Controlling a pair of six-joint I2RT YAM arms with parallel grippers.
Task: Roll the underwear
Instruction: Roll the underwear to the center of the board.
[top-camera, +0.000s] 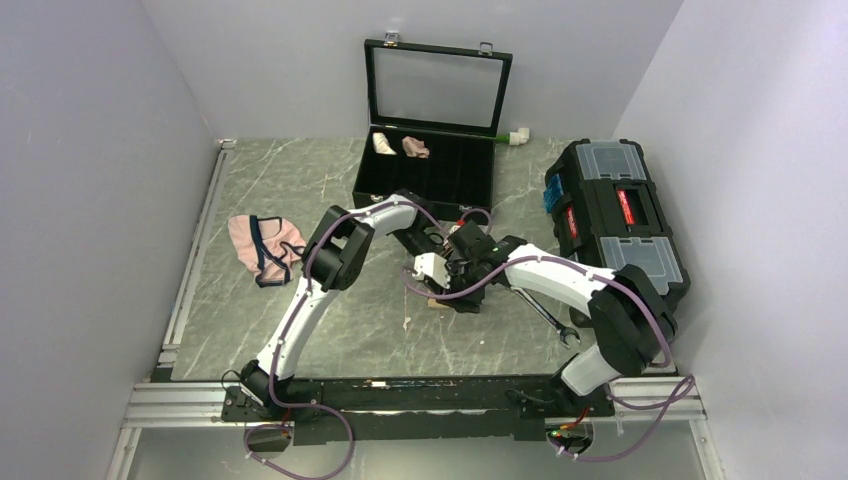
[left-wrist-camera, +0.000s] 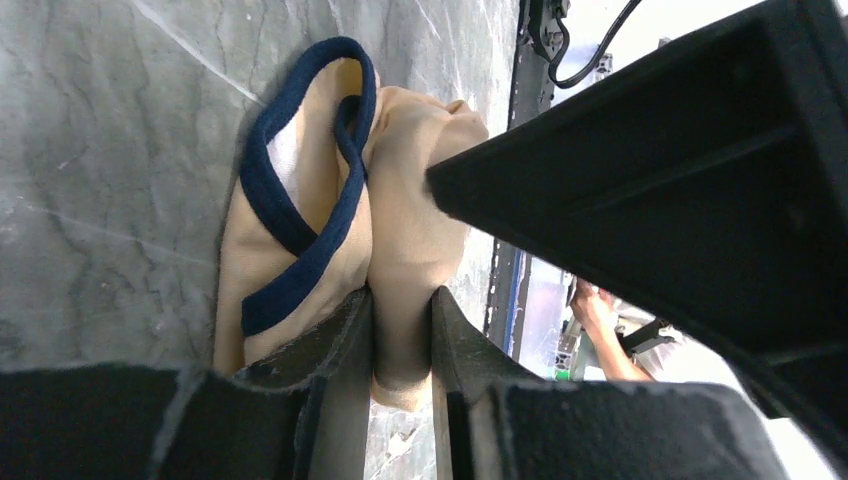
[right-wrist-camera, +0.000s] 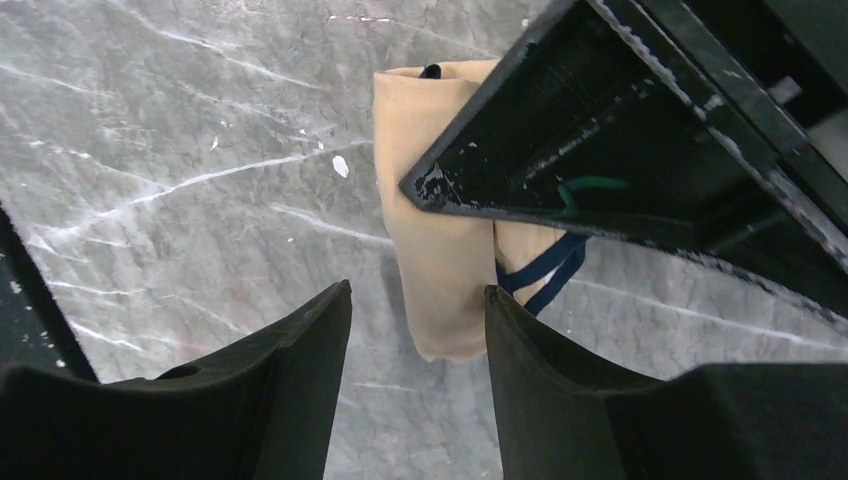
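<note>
The tan underwear with navy edging lies partly rolled on the grey marbled table. My left gripper is shut on the rolled part, which is pinched between both fingers. In the right wrist view the roll of the underwear ends between the fingers of my right gripper, which stands open; the cloth touches only the right-hand finger. The two grippers meet over the table's middle, where just a tan scrap of the underwear shows beneath them.
Pink underwear lies at the left. An open black case at the back holds two small fabric rolls. A black toolbox stands at the right, and a wrench lies under the right arm.
</note>
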